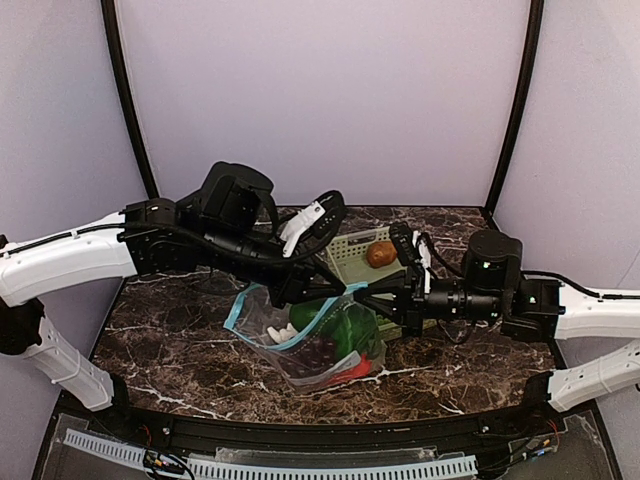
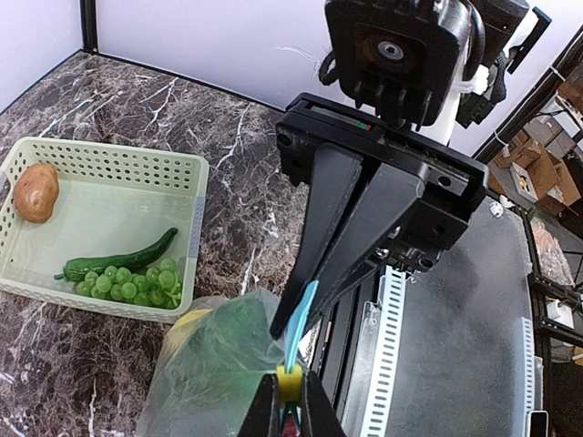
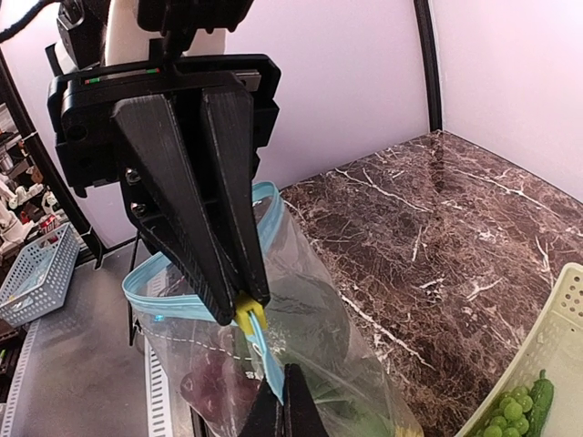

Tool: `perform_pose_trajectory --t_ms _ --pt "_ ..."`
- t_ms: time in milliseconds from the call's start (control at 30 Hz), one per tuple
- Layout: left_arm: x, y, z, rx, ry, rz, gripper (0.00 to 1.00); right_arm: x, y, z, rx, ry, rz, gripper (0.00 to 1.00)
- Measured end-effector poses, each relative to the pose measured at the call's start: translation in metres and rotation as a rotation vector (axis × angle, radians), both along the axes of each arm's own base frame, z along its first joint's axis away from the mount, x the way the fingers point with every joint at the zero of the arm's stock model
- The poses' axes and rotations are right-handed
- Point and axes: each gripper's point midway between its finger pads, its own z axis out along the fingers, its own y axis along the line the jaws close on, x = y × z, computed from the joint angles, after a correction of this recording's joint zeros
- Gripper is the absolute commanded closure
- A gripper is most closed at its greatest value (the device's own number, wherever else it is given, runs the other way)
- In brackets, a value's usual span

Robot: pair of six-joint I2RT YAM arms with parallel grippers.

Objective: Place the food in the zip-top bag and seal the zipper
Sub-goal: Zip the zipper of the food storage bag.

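The clear zip-top bag stands on the table with its mouth partly open. It holds a leafy green, purple grapes, a red pepper and a white bulb. The teal zipper rims the mouth. My left gripper is shut on the yellow zipper slider. My right gripper is shut on the teal strip right beside the slider. The two grippers meet tip to tip at the bag's right corner.
A pale green lattice basket stands behind the bag. It holds a brown potato, green grapes and a long green piece. The dark marble table is enclosed by lilac walls. A slotted rail runs along the near edge.
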Motion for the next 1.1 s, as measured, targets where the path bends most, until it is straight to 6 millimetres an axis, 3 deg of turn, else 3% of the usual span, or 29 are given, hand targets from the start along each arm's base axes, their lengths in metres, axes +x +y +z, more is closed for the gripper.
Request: perform_pose_trajectory --t_ms 400,1100 --pt "0.003 0.003 -0.006 0.018 0.0 0.016 0.99 0.005 -0.005 -0.003 -0.017 0.005 -0.044 1.0" --pt "-0.001 0.032 -0.019 0.048 -0.009 0.056 0.99 0.006 -0.016 -0.01 -0.038 0.024 -0.085 1.0"
